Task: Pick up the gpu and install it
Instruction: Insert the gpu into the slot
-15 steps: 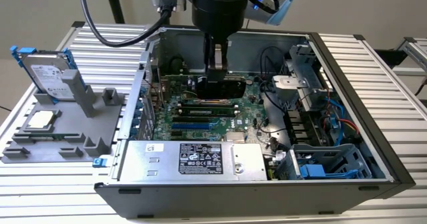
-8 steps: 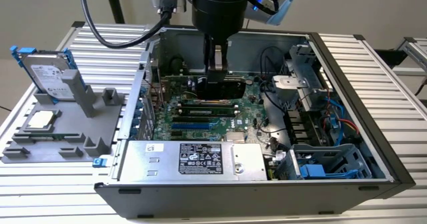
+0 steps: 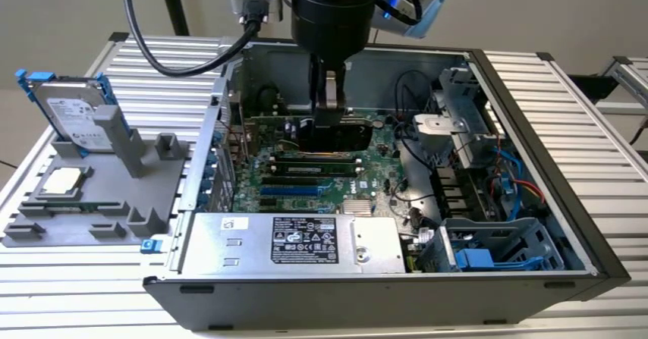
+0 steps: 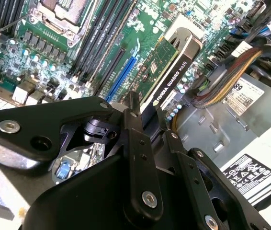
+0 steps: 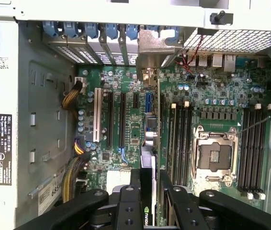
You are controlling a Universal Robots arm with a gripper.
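Nearest in the exterior view we saw the silver power supply [image 3: 303, 242] at the front of the open computer case [image 3: 567, 195], which lay on the slatted counter [image 3: 567, 96]. Behind it the green motherboard [image 3: 324, 183] filled the floor of the case, and over its middle the claw [image 3: 328, 123] hung down from the arm, clamped on the top edge of the gpu [image 3: 339, 136]. The card stood upright on its long edge, low against the board. In the second wrist view the claw [image 4: 142, 112] gripped the black side of the gpu [image 4: 174, 72], which stood just beside a blue slot [image 4: 121, 79]. In the first wrist view we saw the card [image 5: 151, 139] edge-on between the claw fingers [image 5: 147, 179], its silver bracket [image 5: 154, 48] reaching the rear slot openings. Farther off, toward the exterior view's left, a grey holder [image 3: 91, 202] carried a square chip [image 3: 63, 180] and an upright hard drive [image 3: 76, 115].
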